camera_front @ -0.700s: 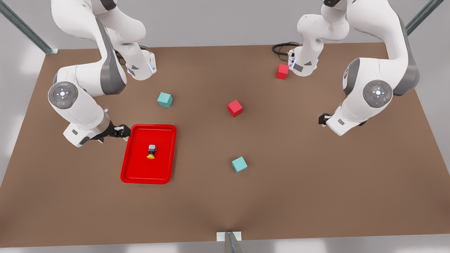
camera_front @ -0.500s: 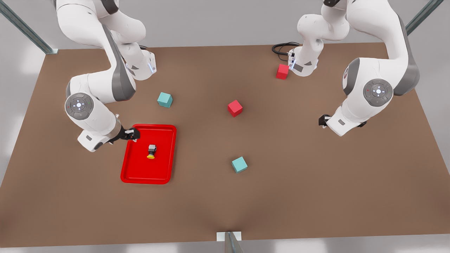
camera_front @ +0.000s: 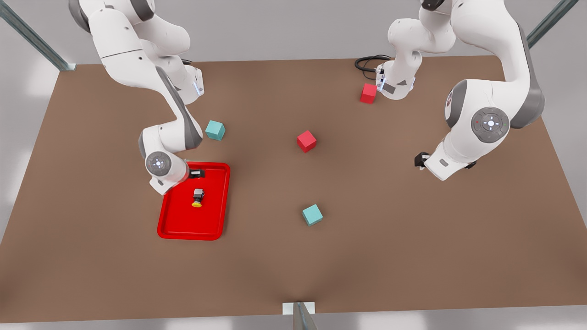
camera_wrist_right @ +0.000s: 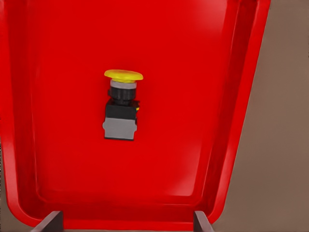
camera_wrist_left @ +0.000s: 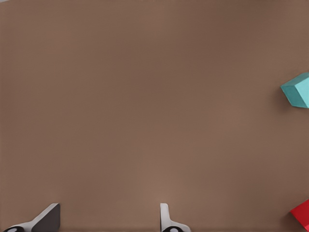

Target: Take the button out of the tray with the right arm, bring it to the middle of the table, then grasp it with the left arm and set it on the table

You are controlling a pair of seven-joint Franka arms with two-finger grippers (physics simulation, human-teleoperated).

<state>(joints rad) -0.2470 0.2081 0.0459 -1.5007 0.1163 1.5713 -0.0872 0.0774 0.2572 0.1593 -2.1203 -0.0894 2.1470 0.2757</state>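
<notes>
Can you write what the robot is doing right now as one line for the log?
phase: reach | right gripper: open, over tray | button: lying in tray, ungrasped | left gripper: open, waiting above table

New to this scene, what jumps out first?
The bright red tray on the front view's left stands out first, with the small yellow-capped button lying on its side inside. The right tool hovers open over the tray's far end, with nothing in it. The left tool waits open over bare table on the front view's right, while teal and red cubes lie scattered between the arms.
</notes>
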